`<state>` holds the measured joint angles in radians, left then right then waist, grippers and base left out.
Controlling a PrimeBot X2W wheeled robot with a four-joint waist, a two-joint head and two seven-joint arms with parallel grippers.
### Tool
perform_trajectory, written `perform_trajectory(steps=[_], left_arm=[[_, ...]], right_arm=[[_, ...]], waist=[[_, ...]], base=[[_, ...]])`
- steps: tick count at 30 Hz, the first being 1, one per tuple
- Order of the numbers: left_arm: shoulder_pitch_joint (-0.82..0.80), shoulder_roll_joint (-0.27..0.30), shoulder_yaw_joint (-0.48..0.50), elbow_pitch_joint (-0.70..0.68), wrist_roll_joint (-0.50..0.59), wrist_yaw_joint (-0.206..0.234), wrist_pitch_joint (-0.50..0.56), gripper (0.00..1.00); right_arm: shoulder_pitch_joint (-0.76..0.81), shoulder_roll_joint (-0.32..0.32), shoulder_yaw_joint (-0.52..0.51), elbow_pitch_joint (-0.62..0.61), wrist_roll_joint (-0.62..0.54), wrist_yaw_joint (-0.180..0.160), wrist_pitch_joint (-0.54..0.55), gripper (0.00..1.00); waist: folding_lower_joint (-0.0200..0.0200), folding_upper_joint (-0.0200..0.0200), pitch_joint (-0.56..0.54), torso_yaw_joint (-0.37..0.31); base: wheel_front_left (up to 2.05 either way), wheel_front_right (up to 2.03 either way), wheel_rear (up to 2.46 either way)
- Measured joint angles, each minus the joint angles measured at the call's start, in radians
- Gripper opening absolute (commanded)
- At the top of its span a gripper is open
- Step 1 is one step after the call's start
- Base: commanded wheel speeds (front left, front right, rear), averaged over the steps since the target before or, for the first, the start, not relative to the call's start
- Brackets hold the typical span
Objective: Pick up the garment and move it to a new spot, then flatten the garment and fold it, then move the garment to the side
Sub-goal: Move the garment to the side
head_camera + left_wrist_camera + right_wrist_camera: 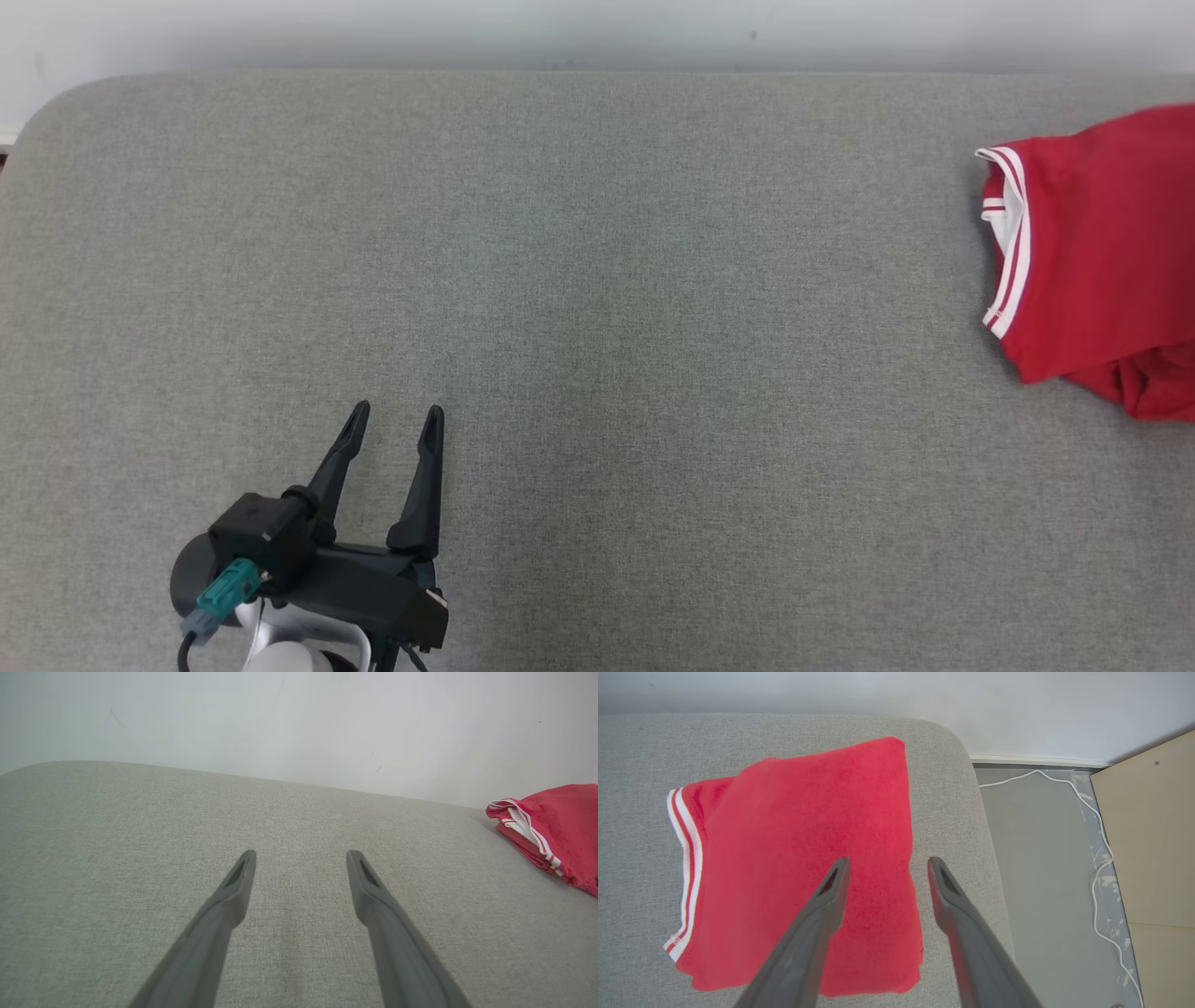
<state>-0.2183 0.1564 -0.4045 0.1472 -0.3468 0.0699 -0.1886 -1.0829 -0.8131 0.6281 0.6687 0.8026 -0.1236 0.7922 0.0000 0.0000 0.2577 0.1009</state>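
The garment [1102, 261] is red with white-striped trim and lies folded at the far right of the grey padded table [597, 280]. From the right wrist camera I see it spread flat [803, 858] near the table's right end. My right gripper [887, 865] hovers above its right edge, fingers apart and empty. My left gripper [392, 420] stands open at the lower left of the table, far from the garment, nothing between its fingers. The left wrist view has the left gripper [301, 856] open over bare fabric, with the garment [551, 826] off to the right.
A white wall [597, 33] runs behind the table. Right of the table's rounded end is grey floor [1041, 858] with a white cable [1099, 877] and a tan board [1153, 826].
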Motion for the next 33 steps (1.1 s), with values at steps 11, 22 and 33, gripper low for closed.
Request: perform_trajectory(steps=[11, 22, 33], left_arm=[[-0.001, -0.001, 0.005, 0.03, -0.004, 0.0, -0.006, 1.0], [0.032, 0.015, 0.038, 0.059, -0.012, 0.002, -0.023, 1.0], [0.107, 0.033, 0.072, 0.053, -0.033, 0.018, -0.028, 1.0]], right_arm=[[-0.031, 0.048, -0.029, 0.026, 0.03, 0.01, -0.061, 1.0], [0.17, 0.197, -0.167, -0.057, 0.176, 0.063, -0.412, 1.0], [0.371, 0.278, -0.203, -0.224, 0.188, 0.067, -0.668, 1.0]], waist=[[-0.0001, 0.0, -0.037, -0.011], [-0.0001, 0.0, -0.124, -0.016], [-0.0002, -0.0001, -0.202, -0.041]], base=[[0.0, 0.0, 0.0], [0.0, 0.0, 0.0], [0.0, 0.0, 0.0]])
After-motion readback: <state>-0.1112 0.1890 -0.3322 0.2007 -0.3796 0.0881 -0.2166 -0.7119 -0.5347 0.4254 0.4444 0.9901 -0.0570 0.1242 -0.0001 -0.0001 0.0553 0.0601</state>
